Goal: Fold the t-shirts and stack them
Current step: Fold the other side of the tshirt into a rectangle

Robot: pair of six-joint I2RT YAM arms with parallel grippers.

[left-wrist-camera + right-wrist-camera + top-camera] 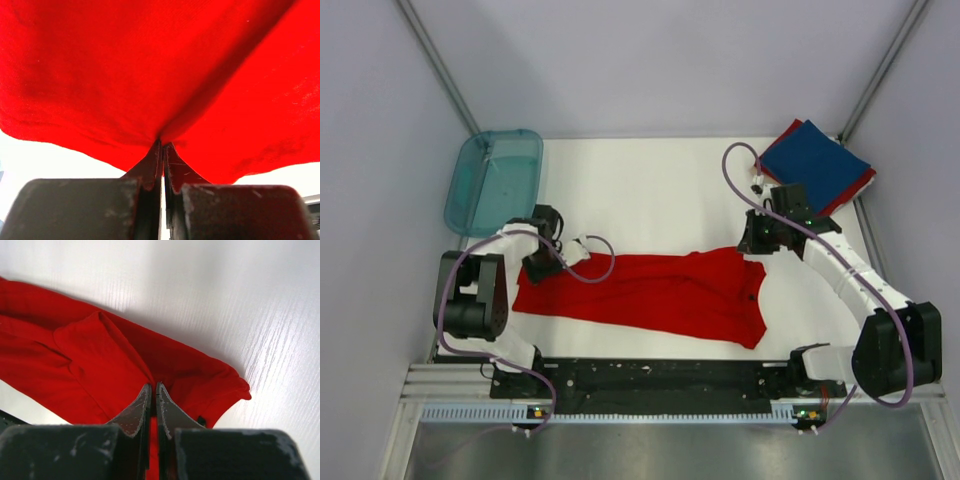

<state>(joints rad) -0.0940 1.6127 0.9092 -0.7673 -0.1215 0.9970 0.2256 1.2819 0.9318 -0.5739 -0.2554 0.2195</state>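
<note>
A bright red t-shirt [650, 293] lies stretched as a wide band across the middle of the table. My left gripper [542, 262] is shut on its left edge; in the left wrist view the red t-shirt [150, 75] bunches into the closed gripper [162, 143]. My right gripper [756, 243] is shut on the shirt's upper right corner; the right wrist view shows the red t-shirt [105, 365] pinched in the closed gripper [153, 385]. A folded navy blue t-shirt [814, 162] lies on a folded red one [844, 198] at the back right.
A translucent teal plastic tray [493, 180] stands at the back left. Grey enclosure walls and two slanted metal posts close in the table. A black rail with the arm bases [660, 378] runs along the near edge.
</note>
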